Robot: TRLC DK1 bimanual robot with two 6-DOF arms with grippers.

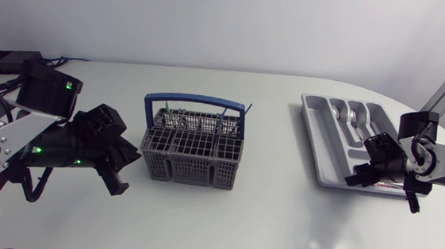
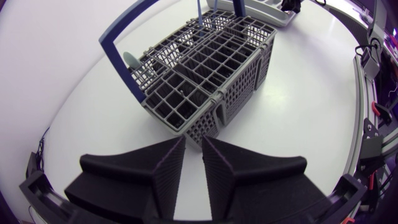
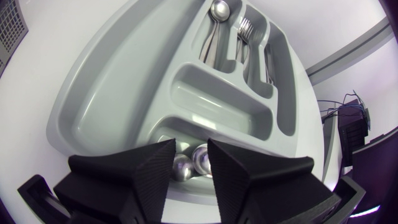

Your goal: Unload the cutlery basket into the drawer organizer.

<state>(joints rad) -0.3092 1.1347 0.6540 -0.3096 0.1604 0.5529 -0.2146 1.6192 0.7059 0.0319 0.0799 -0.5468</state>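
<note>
White tabletop (image 1: 278, 224), grey cutlery basket (image 1: 191, 155) mid-table. The left gripper (image 2: 194, 146) sits just before it, fingers a sliver apart, empty. Across at the drawer organizer (image 1: 317, 140), the right gripper (image 3: 191, 152) hangs over the end compartment, fingers apart, spoon bowls (image 3: 202, 158) showing beneath.

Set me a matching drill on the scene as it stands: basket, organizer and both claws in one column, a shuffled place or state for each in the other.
Column one:
1. cutlery basket
2. drawer organizer
3. left claw
4. right claw

Column two:
A. open above two spoon bowls
B. grey grid with a blue handle
C. empty, facing a basket corner
D. light grey, forks in one slot

Pairs: 1-B, 2-D, 3-C, 4-A.
</note>
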